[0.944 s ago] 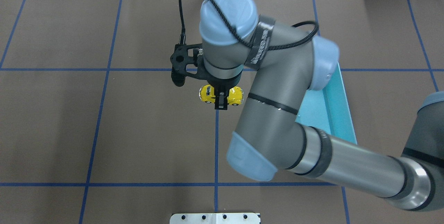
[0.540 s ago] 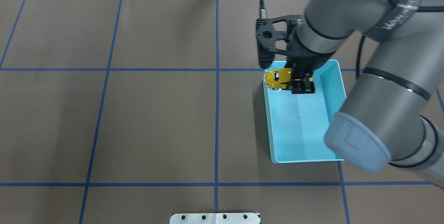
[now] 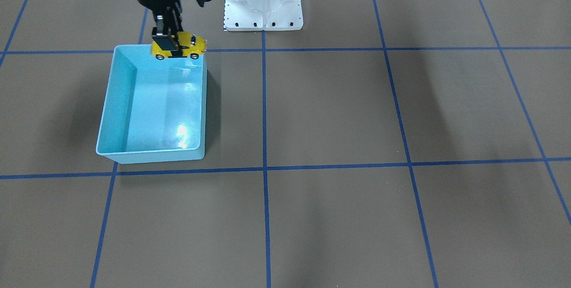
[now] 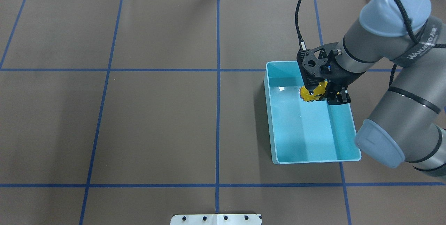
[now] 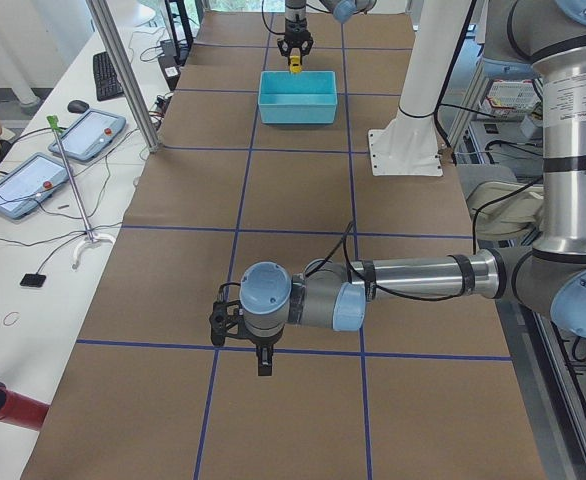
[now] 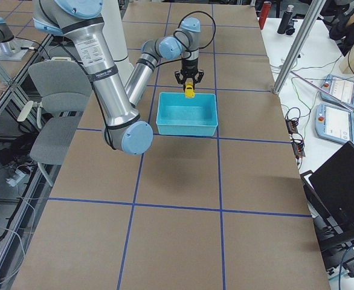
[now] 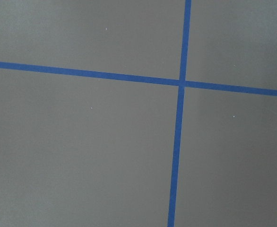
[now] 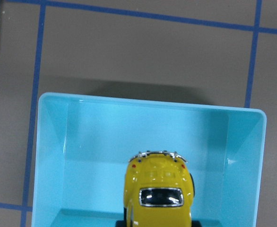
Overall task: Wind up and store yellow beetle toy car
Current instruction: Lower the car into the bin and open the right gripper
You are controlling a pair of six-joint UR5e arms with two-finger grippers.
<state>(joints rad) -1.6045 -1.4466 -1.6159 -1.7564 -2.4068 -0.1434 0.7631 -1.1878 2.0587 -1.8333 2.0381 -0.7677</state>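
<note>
The yellow beetle toy car hangs above the open light-blue bin, clear of its floor, clamped between the fingers of the right hand. The bin sits on the brown tabletop. The left hand hovers well apart over the tabletop; I cannot tell whether its fingers are apart or together.

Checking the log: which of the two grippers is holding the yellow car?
The right gripper: it is shut on the yellow beetle toy car above the light-blue bin. The left gripper hangs over the table, far from the car.
</note>
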